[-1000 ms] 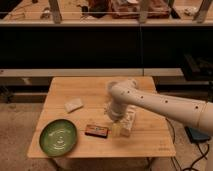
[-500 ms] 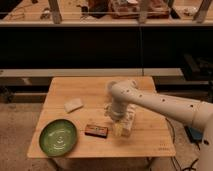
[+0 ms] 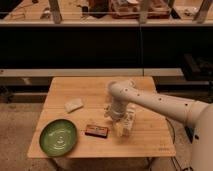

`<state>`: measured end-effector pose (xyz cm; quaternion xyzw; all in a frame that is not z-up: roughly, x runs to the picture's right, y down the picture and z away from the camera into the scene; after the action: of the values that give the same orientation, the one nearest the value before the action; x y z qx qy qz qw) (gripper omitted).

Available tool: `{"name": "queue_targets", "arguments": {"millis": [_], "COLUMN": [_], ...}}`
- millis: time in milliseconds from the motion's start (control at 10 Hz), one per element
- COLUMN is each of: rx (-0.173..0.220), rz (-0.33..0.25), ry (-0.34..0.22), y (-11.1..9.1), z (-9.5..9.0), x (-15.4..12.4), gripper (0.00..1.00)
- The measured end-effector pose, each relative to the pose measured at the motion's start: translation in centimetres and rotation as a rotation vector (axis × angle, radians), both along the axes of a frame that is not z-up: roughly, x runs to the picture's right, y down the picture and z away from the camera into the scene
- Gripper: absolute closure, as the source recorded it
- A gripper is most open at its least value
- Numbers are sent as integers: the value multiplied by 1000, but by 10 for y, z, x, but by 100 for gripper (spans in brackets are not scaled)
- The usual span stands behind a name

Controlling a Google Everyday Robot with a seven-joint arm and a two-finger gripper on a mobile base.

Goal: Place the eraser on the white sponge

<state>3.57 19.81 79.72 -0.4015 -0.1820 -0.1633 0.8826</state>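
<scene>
green plate [image 3: 58, 137]: well to the left of the claw, near the front left corner of the wooden table [image 3: 150, 142]. It is round and lies flat, and the whole green inside of it is in sight.
white sponge [image 3: 73, 105]: to the left of the claw and farther back, well apart from it. It lies flat on the wood, just behind the plate and not touching it.
eraser [image 3: 97, 131]: just to the left of the claw, between it and the plate. It lies flat on the table, dark on top with an orange-red edge, apart from the sponge.
claw [image 3: 122, 128]: low over the table and pointing down. If it is open or closed I cannot tell, but it does not touch the eraser.
arm [image 3: 160, 102]: white. It comes in from the right edge and bends down above the claw.
</scene>
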Motion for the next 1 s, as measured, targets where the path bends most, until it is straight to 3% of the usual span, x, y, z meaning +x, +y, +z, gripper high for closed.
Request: {"name": "queue_targets", "arguments": {"millis": [200,400,600,900,1000], "rx": [-1,2,64,171,176], "rz": [-29,-33,-28,70,90], "ry": [-31,-30,-1,6,6], "y": [1,2,6,17,19], "z": [7,10,4,0,2], "x": [-14,-6,-9,-48,-57], "gripper": [20,20,20,20,20]}}
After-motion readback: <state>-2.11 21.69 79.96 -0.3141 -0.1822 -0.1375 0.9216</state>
